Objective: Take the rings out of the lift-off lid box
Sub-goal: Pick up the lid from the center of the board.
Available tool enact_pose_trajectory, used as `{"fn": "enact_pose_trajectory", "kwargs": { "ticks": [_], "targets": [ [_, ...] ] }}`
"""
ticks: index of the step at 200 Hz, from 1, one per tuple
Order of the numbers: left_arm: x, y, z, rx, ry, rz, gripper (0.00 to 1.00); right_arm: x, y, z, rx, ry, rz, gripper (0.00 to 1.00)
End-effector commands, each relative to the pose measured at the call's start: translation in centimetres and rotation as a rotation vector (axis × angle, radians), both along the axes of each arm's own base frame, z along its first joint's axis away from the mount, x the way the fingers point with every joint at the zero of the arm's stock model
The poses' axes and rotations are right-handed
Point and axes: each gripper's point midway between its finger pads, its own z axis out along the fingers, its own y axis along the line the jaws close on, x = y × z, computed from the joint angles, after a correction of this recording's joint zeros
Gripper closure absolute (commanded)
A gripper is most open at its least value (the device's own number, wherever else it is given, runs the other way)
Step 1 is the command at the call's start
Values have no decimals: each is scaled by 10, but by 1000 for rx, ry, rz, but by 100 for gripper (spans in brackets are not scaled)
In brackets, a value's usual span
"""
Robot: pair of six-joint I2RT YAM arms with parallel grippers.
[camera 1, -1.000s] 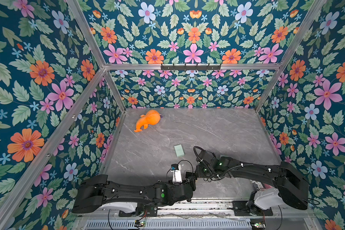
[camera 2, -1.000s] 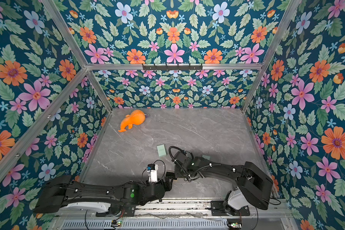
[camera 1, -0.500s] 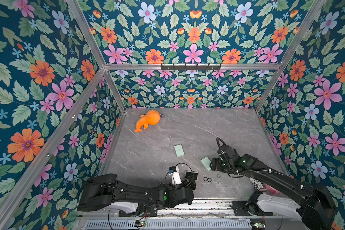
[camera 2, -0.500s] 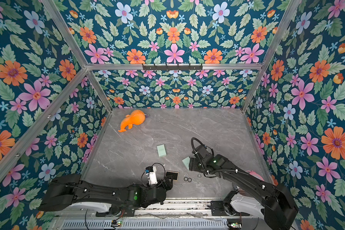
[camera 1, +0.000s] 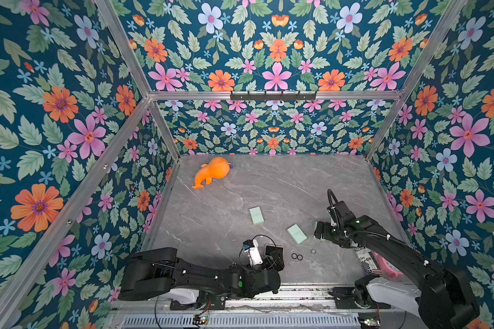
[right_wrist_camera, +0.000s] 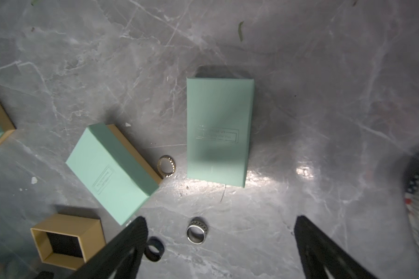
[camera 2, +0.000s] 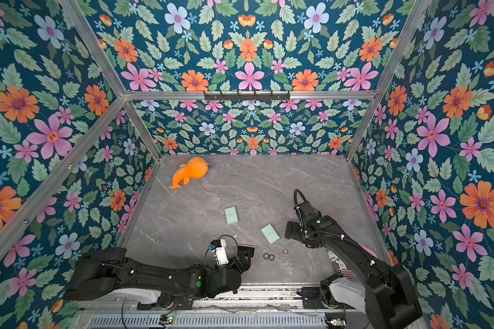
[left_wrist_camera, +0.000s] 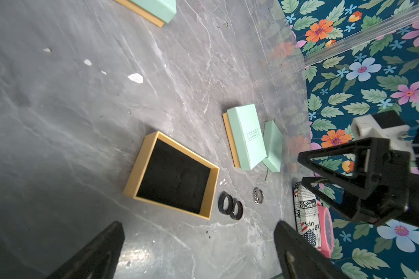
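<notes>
Two small black rings (camera 1: 297, 256) lie touching each other on the bench, low and right of centre in both top views. They are just beside an open tan cardboard box base with black lining (left_wrist_camera: 172, 175). A silvery-grey ring (camera 1: 313, 251) lies near them but apart. A gold-toned studded ring (right_wrist_camera: 166, 166) sits between a closed mint-green box (right_wrist_camera: 111, 174) and a loose mint-green lid (right_wrist_camera: 219, 131).

The left end effector (left_wrist_camera: 198, 222) is close by the open base, jaws spread wide and gripping nothing. The right end effector (right_wrist_camera: 220, 218) hangs near the lid, likewise released and empty.

The grey marble-patterned bench (camera 1: 283, 185) also carries another mint-green box (camera 1: 256, 215) mid-frame and an orange plush toy (camera 1: 211, 172) towards the upper left. Teal floral wallpaper (camera 1: 69, 114) on aluminium framing (camera 1: 268, 95) walls it in.
</notes>
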Motion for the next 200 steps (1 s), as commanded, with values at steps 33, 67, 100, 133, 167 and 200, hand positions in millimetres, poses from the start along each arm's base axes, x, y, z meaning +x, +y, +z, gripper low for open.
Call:
{"fn": "enact_pose_trajectory", "kwargs": {
  "ticks": [33,67,100,133,167,200],
  "targets": [
    [4,1,1,-14,-11,37,1,20,-7,-9,-85,17,10,12],
    [6,5,-1,-14,-13,51,1,27,-6,-16,-109,40,17,16],
    [8,2,0,-28,-19,54,1,32,-5,-22,-122,56,19,20],
    [11,0,-4,-22,-15,57,1,35,-3,-30,-128,78,24,25],
    [14,-2,-5,-31,-15,61,1,37,-1,-33,-127,88,29,33],
    [20,-8,-5,-30,-9,58,1,37,-1,-37,-128,101,32,37]
  ]
}}
